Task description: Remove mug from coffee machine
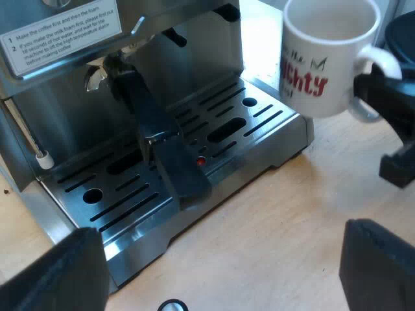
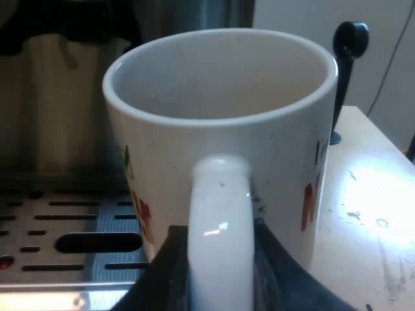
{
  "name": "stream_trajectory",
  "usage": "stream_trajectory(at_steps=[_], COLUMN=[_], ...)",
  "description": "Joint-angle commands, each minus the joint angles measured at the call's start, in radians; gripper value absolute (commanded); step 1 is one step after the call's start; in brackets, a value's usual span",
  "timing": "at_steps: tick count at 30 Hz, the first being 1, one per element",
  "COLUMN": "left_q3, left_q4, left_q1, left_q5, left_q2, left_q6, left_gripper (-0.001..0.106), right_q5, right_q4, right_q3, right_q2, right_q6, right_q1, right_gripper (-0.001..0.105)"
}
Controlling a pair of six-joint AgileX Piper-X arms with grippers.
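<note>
Right wrist view: mug (image 2: pixel 279 162) handle (image 2: pixel 219 246) clamped between the right fingers (image 2: pixel 162 275).

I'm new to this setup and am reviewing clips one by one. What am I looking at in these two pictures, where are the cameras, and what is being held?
Each picture comes from a camera on one robot arm's wrist. The left wrist view looks down at an espresso machine and its slotted drip tray, standing on a wooden table. The big dark shapes close to the camera belong to the left hand: its two fingers are wide open and empty. The metal holder is locked into the machine's front, and its dark handle sticks out over the tray. The right wrist view looks over a white mug with red lettering. The right hand grips the mug by its handle and holds it off the drip tray, beside the machine.
</note>
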Motion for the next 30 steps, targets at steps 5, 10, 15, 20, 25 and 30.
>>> stream_trajectory(at_steps=[5,10,15,20,25,30], left_q3=[-0.006,-0.006,-0.006,-0.006,-0.006,-0.006], left_q4=[-0.015,-0.015,-0.015,-0.015,-0.015,-0.015], left_q1=[-0.004,-0.004,-0.004,-0.004,-0.004,-0.004], left_q5=[-0.004,-0.004,-0.004,-0.004,-0.004,-0.004], left_q2=[0.003,0.003,0.003,0.003,0.003,0.003], left_q6=[0.007,0.007,0.007,0.007,0.007,0.007], left_gripper=[0.077,0.077,0.077,0.077,0.077,0.077], right_q5=[0.037,0.053,0.133,0.125,-0.01,-0.06], right_q4=[-0.026,-0.026,-0.026,-0.026,0.006,0.067], right_q3=[-0.003,-0.003,-0.003,-0.003,-0.003,-0.003], right_q2=[-0.016,-0.016,-0.016,-0.021,-0.049,-0.07], right_q6=[0.059,0.066,0.126,0.129,0.129,0.131], right_q1=[-0.067,-0.099,-0.126,-0.155,-0.217,-0.247], right_gripper=[0.0,0.0,0.0,0.0,0.0,0.0])
